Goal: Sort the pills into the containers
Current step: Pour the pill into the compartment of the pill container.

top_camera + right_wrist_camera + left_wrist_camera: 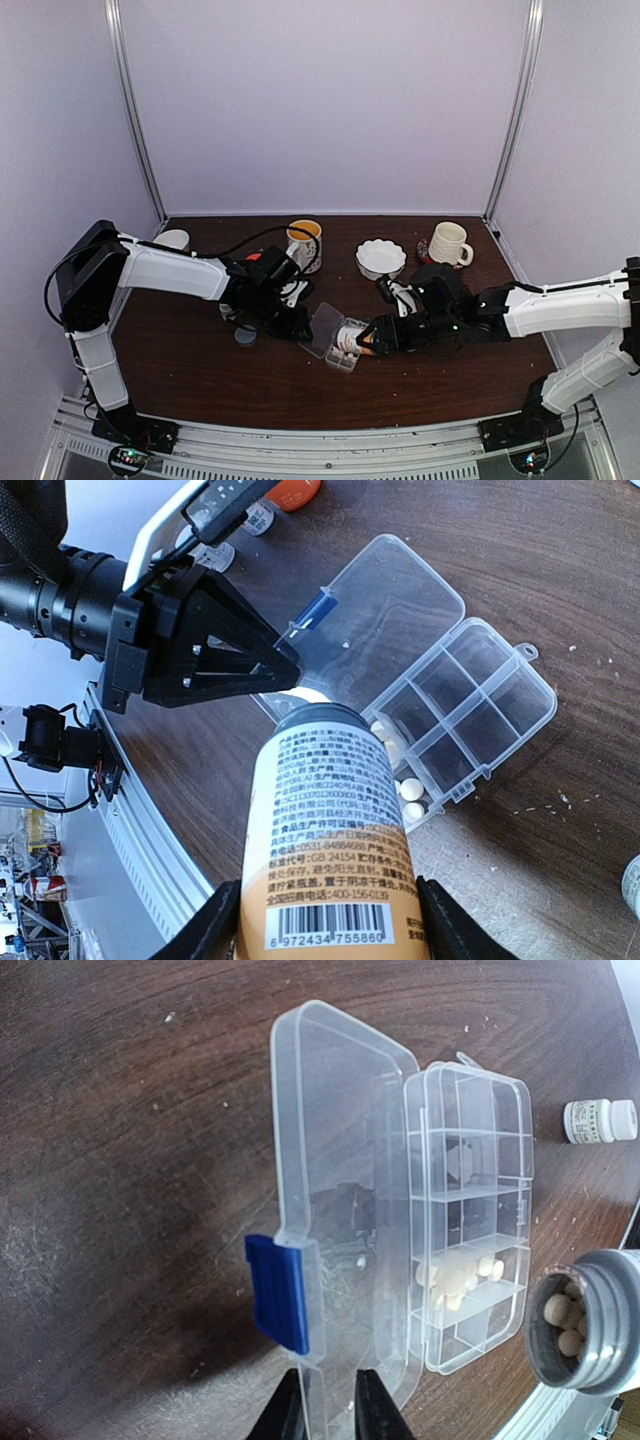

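Clear plastic organizer box (527, 1160): laid flat on the dark wooden table (200, 370), near its middle, between the two grippers.
Lid (335, 1160): swung fully open and laid on the table beside the compartments (468, 1165), on the left arm's side; a blue latch (279, 1292) is set on its outer edge.
Pills (455, 1278): a whitish cluster is seen in the cells toward the end of the box nearest the bottle (exactly which cells cannot be told); one stray pellet (361, 1260) rests on the lid; pale tan ones (561, 1318) are visible inside the bottle's mouth.
Bottle (330, 840): uncapped, labelled in white and tan with a barcode, tipped over with its mouth just beside the box's end.
Right gripper (330, 942): spread around the bottle's base and pressed on it from both sides.
Left gripper (330, 1415): drawn close, its fingers parted around the lid's outer rim just beside the latch.
Farther off: a small white bottle (598, 1120) is seen past the far end of the box; a grey cap (245, 337) lies near the left gripper; a yellow-rimmed mug (304, 240), a white bowl (381, 257) and a cream mug (449, 243) are set along the back of the table.
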Action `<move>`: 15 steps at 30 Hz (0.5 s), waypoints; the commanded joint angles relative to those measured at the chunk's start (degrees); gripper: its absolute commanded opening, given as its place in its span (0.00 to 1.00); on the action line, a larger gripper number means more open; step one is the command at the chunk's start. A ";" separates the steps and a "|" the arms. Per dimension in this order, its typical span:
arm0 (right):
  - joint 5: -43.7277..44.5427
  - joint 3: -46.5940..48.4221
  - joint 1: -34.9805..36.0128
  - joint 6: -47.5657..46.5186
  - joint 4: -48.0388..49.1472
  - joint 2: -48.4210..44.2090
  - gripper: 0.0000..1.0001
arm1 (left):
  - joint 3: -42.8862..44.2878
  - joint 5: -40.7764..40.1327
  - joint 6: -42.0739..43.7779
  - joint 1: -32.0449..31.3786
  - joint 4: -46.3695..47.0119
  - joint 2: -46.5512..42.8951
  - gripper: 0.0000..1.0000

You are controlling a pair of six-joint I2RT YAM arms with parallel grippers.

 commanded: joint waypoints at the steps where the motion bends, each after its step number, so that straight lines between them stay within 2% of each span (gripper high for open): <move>1: 0.95 1.06 0.27 -0.84 0.81 -1.39 0.00 | 1.41 -0.34 0.90 -0.34 0.74 -1.80 0.19; 3: 0.87 -1.69 0.27 -0.05 3.38 -2.29 0.00 | 1.28 -0.81 0.81 -0.32 0.74 -2.09 0.19; 7: 0.39 -10.85 0.19 2.03 16.14 -6.01 0.00 | 1.06 -1.45 0.85 -0.32 0.51 -2.71 0.22; 15: 0.06 -20.21 0.19 3.96 31.79 -10.71 0.00 | 1.73 -4.85 1.49 -0.32 -2.04 -5.53 0.36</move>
